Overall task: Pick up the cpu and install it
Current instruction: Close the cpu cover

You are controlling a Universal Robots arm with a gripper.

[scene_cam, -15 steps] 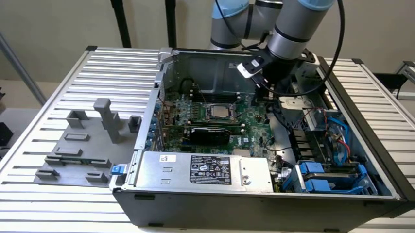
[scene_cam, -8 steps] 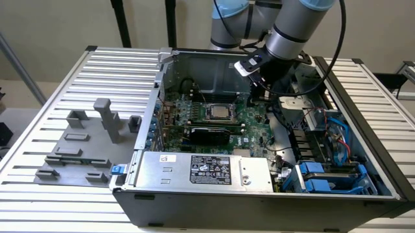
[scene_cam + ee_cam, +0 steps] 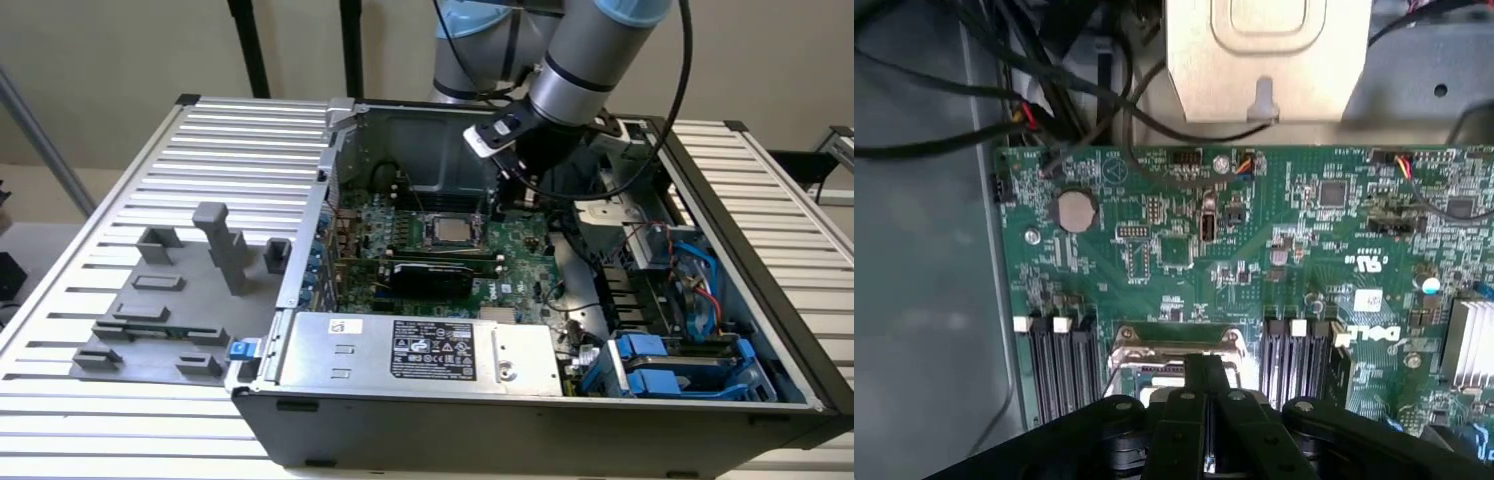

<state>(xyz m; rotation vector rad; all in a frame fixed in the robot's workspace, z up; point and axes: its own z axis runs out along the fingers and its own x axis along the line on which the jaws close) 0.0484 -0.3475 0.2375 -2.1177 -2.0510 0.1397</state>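
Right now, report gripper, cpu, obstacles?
Gripper shut, over green motherboard. Pale silver square cpu lies in metal-framed socket. Black cables at board edge, not blocking.

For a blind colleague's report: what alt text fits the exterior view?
A robot arm reaches into an open computer case lying on a slatted table, its gripper over the green motherboard near the cpu sitting in its socket. Grey fixture blocks stand at the exterior view's left.
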